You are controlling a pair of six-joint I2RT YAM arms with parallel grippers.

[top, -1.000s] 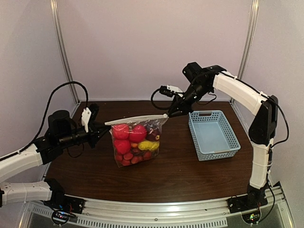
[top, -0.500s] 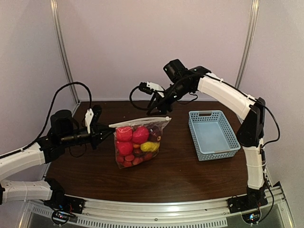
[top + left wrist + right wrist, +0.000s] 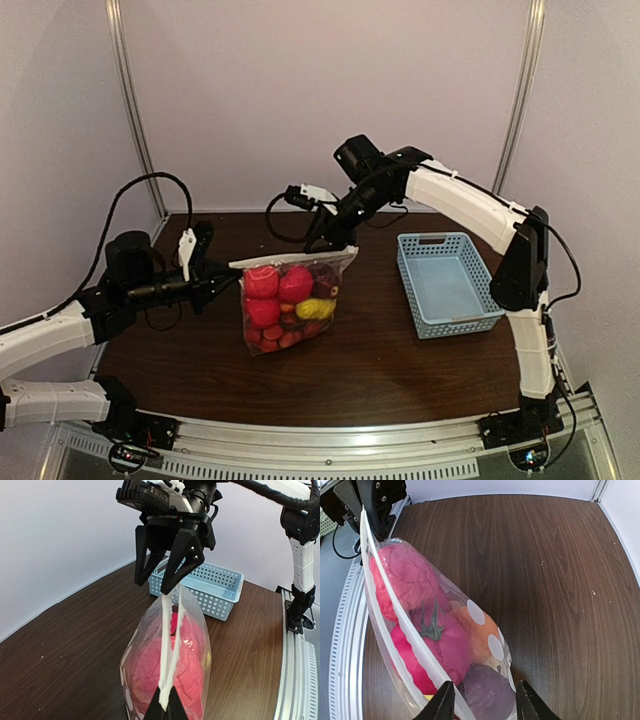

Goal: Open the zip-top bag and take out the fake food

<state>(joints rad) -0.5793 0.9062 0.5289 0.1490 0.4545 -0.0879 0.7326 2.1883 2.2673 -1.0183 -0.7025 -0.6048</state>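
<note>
While the zip-top bag (image 3: 290, 300) stands on the tabletop (image 3: 380, 360) beside the basket (image 3: 447, 247), left tool (image 3: 233, 283) pinches its zip corner away from the basket; right tool (image 3: 338, 245) straddles the basket-side corner, jaws apart. Best: catch one lip only, peel sideways. Bag clear, white-dotted, soft, zip open; fake food (image 3: 262, 283) red, yellow, purple inside.

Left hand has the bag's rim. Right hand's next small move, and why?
Probably ease the right hand down and close on the zip strip: its jaws stand open over the strip's far end, and the left hand pins the near end.
</note>
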